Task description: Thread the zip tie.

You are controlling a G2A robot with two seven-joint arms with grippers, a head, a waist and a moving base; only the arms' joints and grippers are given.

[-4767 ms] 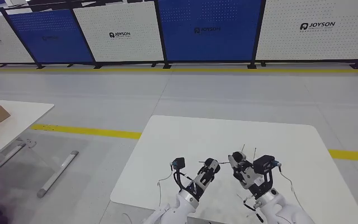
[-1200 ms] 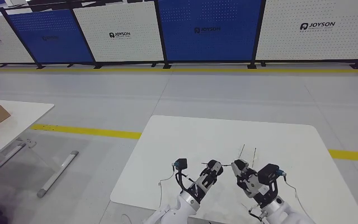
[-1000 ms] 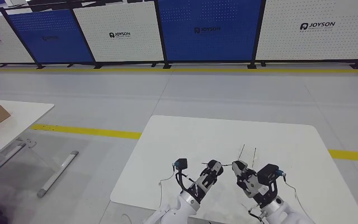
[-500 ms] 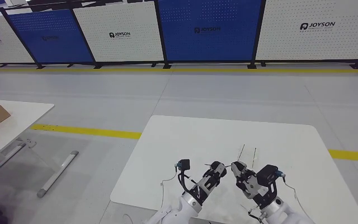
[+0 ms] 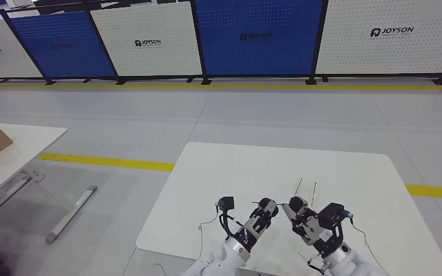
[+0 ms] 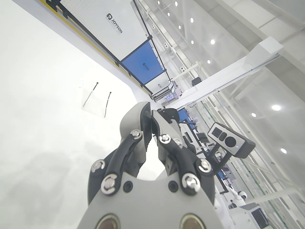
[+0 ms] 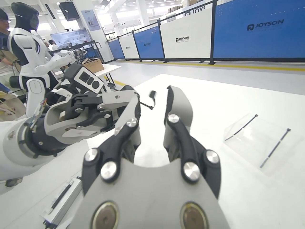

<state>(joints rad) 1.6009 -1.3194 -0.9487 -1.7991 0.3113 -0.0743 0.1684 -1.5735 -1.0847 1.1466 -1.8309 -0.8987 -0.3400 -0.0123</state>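
Left end effector (image 6: pixel 150 118) clamped on a black zip tie (image 7: pixel 150 107), right end effector (image 7: pixel 153 94) with fingers slightly open (it holds nothing), clear tray (image 7: pixel 257 144) just beyond it carrying two spare ties (image 7: pixel 245 126).

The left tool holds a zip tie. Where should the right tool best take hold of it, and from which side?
Probably the short free end of the zip tie that sticks out past the shut left tool. Come from opposite the left tool, so the thin strap lies between the open fingers of the right tool, which flank it.
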